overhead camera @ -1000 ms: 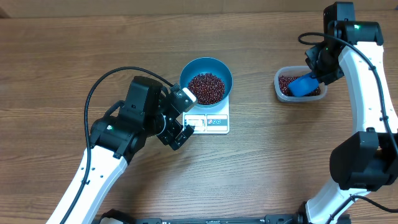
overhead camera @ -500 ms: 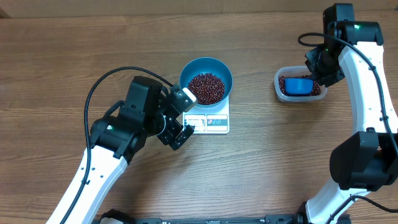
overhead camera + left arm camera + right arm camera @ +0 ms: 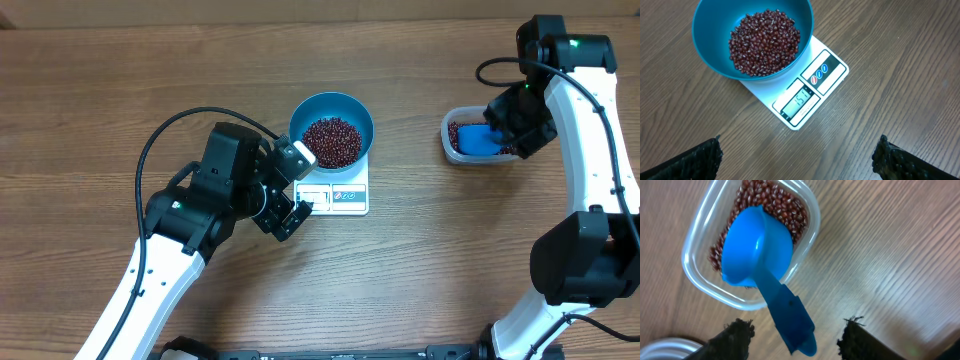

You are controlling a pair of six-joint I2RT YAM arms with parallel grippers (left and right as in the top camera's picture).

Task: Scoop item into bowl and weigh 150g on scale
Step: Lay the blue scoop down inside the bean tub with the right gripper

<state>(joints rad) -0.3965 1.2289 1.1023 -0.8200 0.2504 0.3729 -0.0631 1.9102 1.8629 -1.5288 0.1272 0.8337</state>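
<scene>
**Left to centre:** At the left of the wooden desk (image 3: 90, 90), the left gripper (image 3: 297, 190) is seen spread as wide as it goes, with nothing held between its dark fingers. It is poised just left of the scale (image 3: 832, 70).

**Centre:** The scale, a flat white square, is set on the desk with its display (image 3: 800, 101) and buttons (image 3: 819, 74) along the near edge. What appears to be "151" is shown in dark digits on the pale display. Beside it, three small oval buttons are lined up in a row, one red and two blue. Any lettering around them is too small to be read.

The far part of the scale is covered by the bowl (image 3: 710, 25), which is round, deep, plain blue and stood upright on the platform. The beans (image 3: 765, 42) are heaped loosely in its bottom. They are small, glossy and dark red-brown, and the smooth blue wall is left bare above them.

**Right:** Well to the right, a clear plastic tub (image 3: 695, 275) with rounded corners is seen on the desk, with more of the same beans lying in it. A blue scoop (image 3: 757, 250) is lodged in the tub, its cup over the beans and its handle jutting out across the rim.

The right gripper (image 3: 795, 337) is held over that handle with its jaws parted. A gap is left on either side of the handle, and nothing is gripped.
</scene>
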